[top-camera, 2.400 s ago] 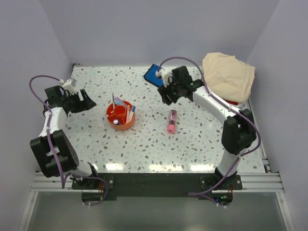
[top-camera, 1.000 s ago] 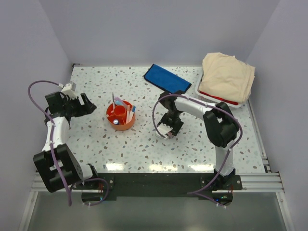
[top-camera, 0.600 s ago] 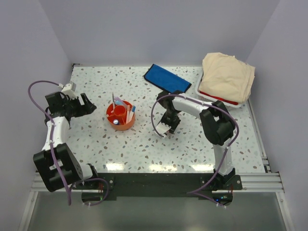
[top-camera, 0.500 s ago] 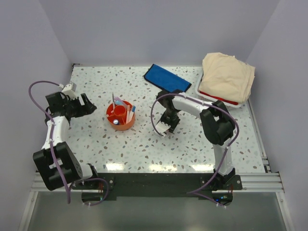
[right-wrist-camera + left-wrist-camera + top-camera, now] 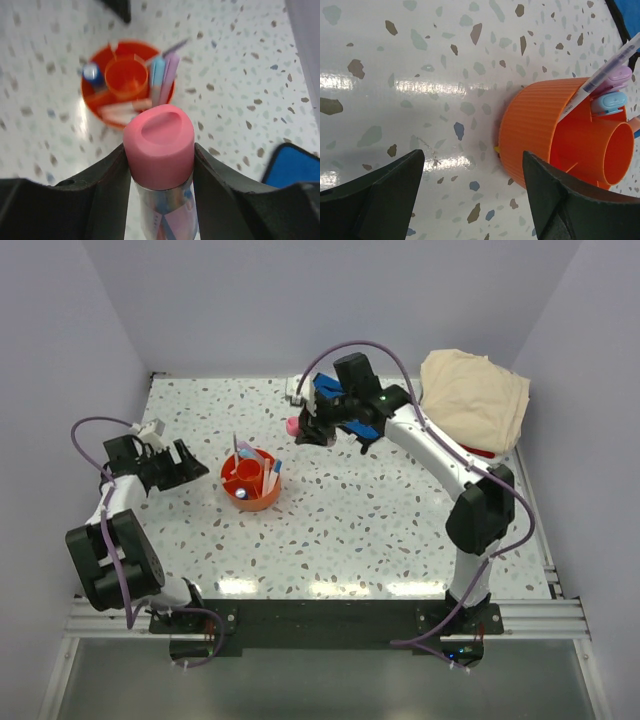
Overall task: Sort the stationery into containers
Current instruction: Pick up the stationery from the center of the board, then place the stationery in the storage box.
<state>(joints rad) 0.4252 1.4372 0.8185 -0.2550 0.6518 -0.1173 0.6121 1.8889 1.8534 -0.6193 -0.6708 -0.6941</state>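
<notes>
While pink tube [image 5: 159, 145] is clamped cap-outward in right gripper [image 5: 305, 428], it is held above table [image 5: 400, 520], far of centre, beside blue pouch [image 5: 366, 428]. Orange tub [image 5: 250, 480], stocked with markers, is seen left. Left gripper [image 5: 472, 160] is spread wide, facing tub, apart.

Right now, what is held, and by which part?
The right gripper holds the pink-capped tube just below its cap; the left gripper holds nothing.
</notes>
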